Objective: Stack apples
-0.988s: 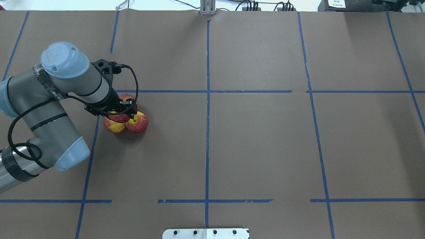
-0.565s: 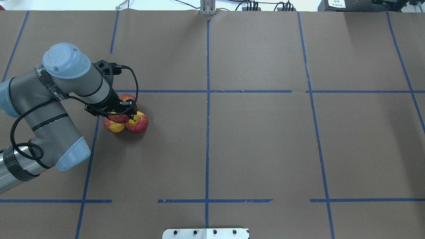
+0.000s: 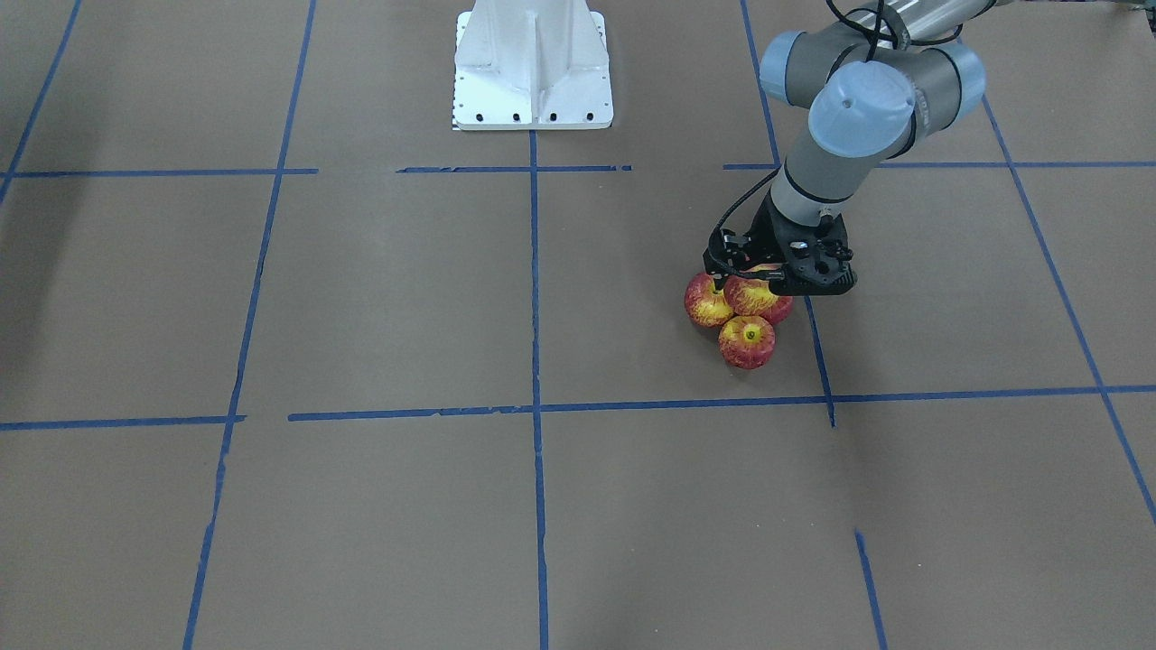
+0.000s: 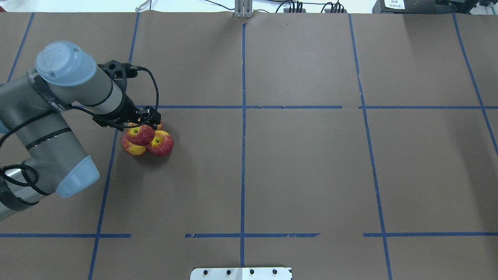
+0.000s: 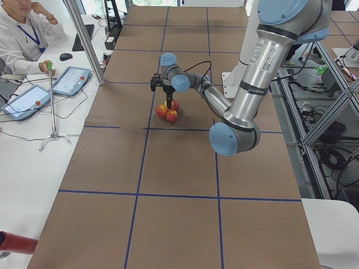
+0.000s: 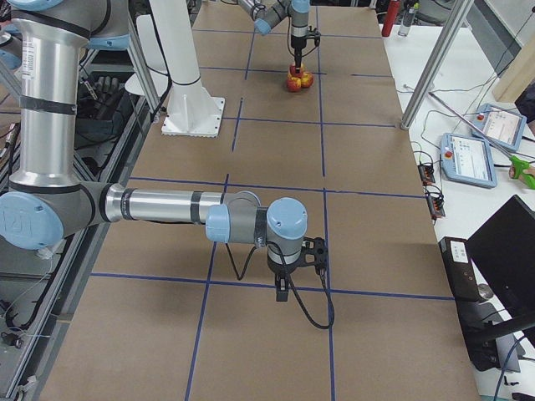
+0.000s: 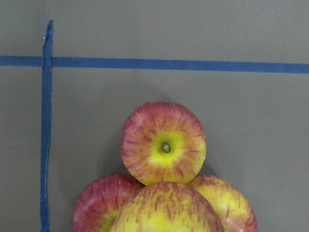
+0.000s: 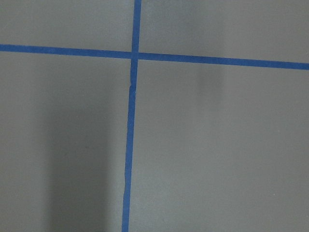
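Three apples lie touching on the brown table: a left one (image 4: pixel 132 148), a right one (image 4: pixel 161 143), and a far one (image 4: pixel 159 125) that is mostly hidden. A fourth apple (image 4: pixel 139 134) rests on top of them, dimple up. In the front view the top apple (image 3: pixel 755 295) sits over the others (image 3: pixel 747 341). My left gripper (image 4: pixel 141 120) hangs just above the top apple, open and empty. In the left wrist view the top apple (image 7: pixel 166 209) is nearest, and no fingers show. My right gripper (image 6: pixel 289 288) shows only in the right side view, empty, and I cannot tell whether it is open.
Blue tape lines (image 4: pixel 243 128) divide the brown table into squares. The robot's white base (image 3: pixel 533 68) stands at the robot's edge of the table. An operator (image 5: pixel 22 33) sits beside tablets past the far side of the table. The right wrist view shows only tape and table.
My left gripper has let go of the top apple and lifted back up and away. The apple now shows whole, resting on the other three.
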Tool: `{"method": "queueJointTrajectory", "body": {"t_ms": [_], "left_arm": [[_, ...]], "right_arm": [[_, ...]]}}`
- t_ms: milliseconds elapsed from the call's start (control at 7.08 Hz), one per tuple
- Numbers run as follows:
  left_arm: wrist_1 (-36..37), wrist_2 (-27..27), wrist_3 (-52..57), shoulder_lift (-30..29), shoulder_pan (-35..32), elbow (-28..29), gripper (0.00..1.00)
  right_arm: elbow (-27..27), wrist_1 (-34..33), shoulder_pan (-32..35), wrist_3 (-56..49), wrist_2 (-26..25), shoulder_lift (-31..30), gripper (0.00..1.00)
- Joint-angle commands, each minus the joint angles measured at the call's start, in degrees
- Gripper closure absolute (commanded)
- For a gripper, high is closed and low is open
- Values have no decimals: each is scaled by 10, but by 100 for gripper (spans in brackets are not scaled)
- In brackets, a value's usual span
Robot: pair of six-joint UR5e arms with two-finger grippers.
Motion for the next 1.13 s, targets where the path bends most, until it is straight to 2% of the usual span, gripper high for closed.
{"method": "queueJointTrajectory", "body": {"t_ms": [0, 141, 282, 424, 706, 847, 988], "left_arm": [[84, 3, 30, 1, -77, -93, 0], [86, 1, 73, 5, -120, -133, 0], [85, -19, 124, 37, -190, -152, 0], [85, -78, 229, 80, -229, -150, 0], [81, -132, 513, 189, -344, -103, 0], [82, -161, 606, 205, -424, -48, 0], [82, -169, 711, 226, -474, -13, 0]], "right_arm": [[0, 0, 0, 1, 0, 0, 0], [0, 0, 0, 0, 0, 0, 0], [0, 0, 0, 1, 0, 0, 0], [0, 0, 0, 1, 0, 0, 0], [0, 0, 0, 1, 0, 0, 0], [0, 0, 0, 1, 0, 0, 0], [0, 0, 0, 0, 0, 0, 0]]}}
